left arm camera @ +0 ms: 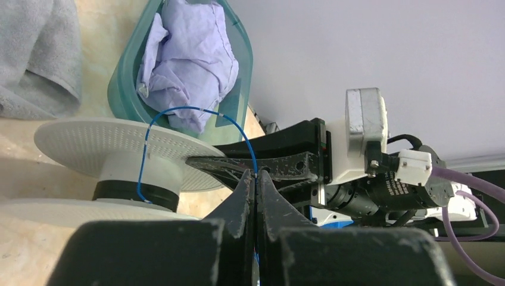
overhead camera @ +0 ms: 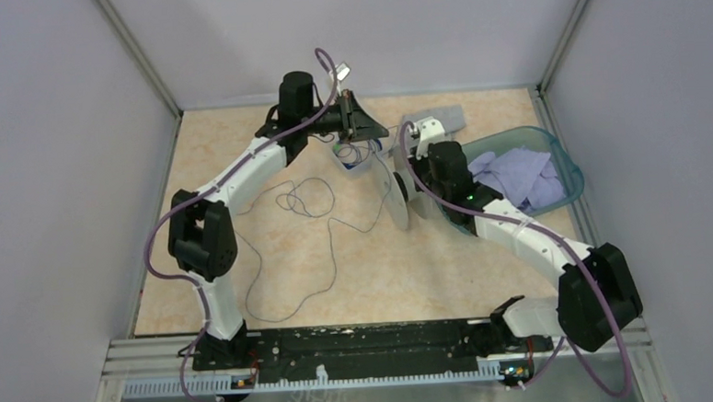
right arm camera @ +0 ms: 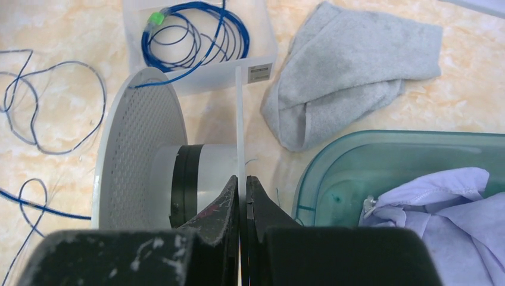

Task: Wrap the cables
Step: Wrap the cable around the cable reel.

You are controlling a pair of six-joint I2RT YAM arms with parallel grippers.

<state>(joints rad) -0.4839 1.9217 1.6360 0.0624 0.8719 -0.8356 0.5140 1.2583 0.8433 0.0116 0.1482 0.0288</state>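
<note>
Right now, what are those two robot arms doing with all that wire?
They are set up to wind wire onto a reel. The right claw is shut on the thin rim of a pale spool, holding it on its edge. The left claw pinches a thin blue wire that arcs across to the spool's middle. The long dark grey cable lies in loose loops on the table.

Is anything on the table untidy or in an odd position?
Yes. The grey cable lies in loose, tangled loops across the table. The spool is tipped, flanges upright, one pinched by the right gripper; the left gripper pinches a blue wire.
</note>
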